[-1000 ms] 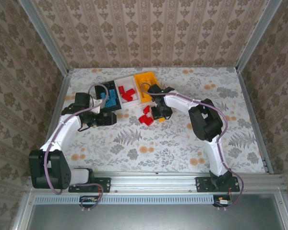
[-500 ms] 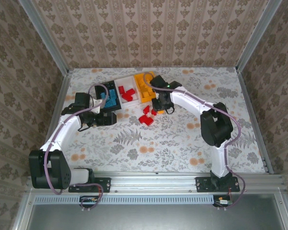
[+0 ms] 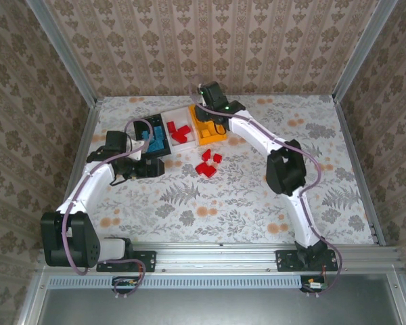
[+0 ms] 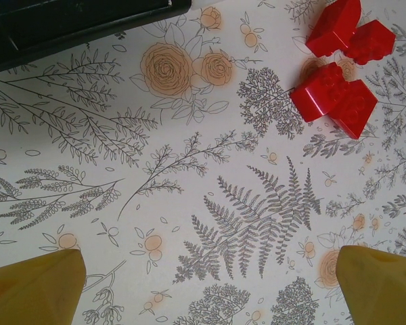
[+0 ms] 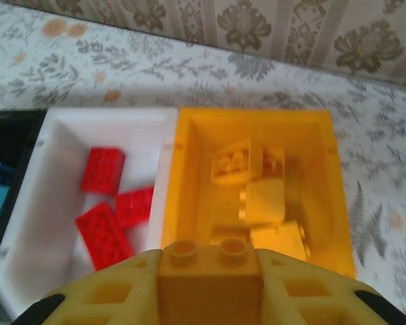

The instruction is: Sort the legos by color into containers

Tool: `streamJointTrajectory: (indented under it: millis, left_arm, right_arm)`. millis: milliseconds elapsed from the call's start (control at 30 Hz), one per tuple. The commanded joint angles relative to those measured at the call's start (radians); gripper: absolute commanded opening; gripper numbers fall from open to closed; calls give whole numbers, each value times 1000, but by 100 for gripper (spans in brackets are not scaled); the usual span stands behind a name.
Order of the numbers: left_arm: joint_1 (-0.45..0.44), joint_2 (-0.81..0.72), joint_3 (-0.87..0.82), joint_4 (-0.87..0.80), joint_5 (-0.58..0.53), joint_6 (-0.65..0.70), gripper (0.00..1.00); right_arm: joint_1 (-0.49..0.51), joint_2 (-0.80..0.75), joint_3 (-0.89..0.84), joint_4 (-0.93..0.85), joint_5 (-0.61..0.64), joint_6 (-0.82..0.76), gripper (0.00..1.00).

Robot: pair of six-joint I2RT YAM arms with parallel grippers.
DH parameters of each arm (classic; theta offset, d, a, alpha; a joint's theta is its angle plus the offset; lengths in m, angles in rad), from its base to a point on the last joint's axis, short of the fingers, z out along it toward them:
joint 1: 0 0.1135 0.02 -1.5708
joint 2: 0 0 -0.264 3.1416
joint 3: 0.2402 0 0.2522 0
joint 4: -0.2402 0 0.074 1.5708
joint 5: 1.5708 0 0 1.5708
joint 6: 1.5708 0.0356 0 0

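Note:
My right gripper [image 5: 210, 261] is shut on an orange-yellow lego [image 5: 210, 284], studs up, held over the near end of the orange-yellow bin [image 5: 254, 116]. Several yellow legos [image 5: 267, 200] lie inside it. In the top view that gripper [image 3: 213, 112] hangs above the orange-yellow bin [image 3: 215, 138]. The white bin [image 5: 108, 118] holds three red legos [image 5: 103, 169]. Blue legos [image 3: 152, 139] fill the black bin [image 3: 137, 126]. Several red legos [image 4: 338, 68] lie loose on the table [image 3: 206, 166]. My left gripper [image 4: 210, 284] stands open over bare table, left of them [image 3: 151, 167].
The black bin's wall [image 4: 81, 20] runs along the upper left of the left wrist view. Patterned walls close the table at the back and sides. Floral table surface [image 3: 257, 196] stretches in front of the bins.
My right gripper lifted away from the loose red legos and swung back over the orange-yellow bin with the yellow lego in it. The left arm stayed still.

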Motion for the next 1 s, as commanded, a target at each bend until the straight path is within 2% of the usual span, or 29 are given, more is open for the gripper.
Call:
streamJointTrajectory:
  millis: [0,167,233,367,433,600,667,733,833,967]
  left_arm:
    - [-12,8,-3,-19,12,23,97]
    - [-16,11,-3,-19,11,23,97]
    - [-18,11,-3,-18,12,25,97]
    - [-19,11,-3,-17,17,26,97]
    - [-20,8,-2,-15,27,28,97]
    - [-43,-19,-3,2,30,38,97]
    - [-71,-26,-3,7,23,37,97]
    - [-124,-23,11,-9,-3,30,97]
    - [-260,-6,70,-71,-124,26,97]
    - [-403,63,156,-90,-203,-7,95]
  right_arm:
    - [-16,113,165,-34,30,20,37]
    - [-26,193,266,-53,17,45,46]
    - [-31,190,266,-55,11,61,54]
    - [-39,124,217,-69,-28,85,59]
    - [-40,46,132,-51,-51,100,60]
    - [-45,-286,-266,76,-163,164,62]
    - [-49,-388,-375,53,-201,182,63]
    - [-59,-458,-449,-22,-243,188,64]
    - [-73,-552,-583,-143,-299,176,64]
    - [-88,-710,-850,-156,-297,147,64]
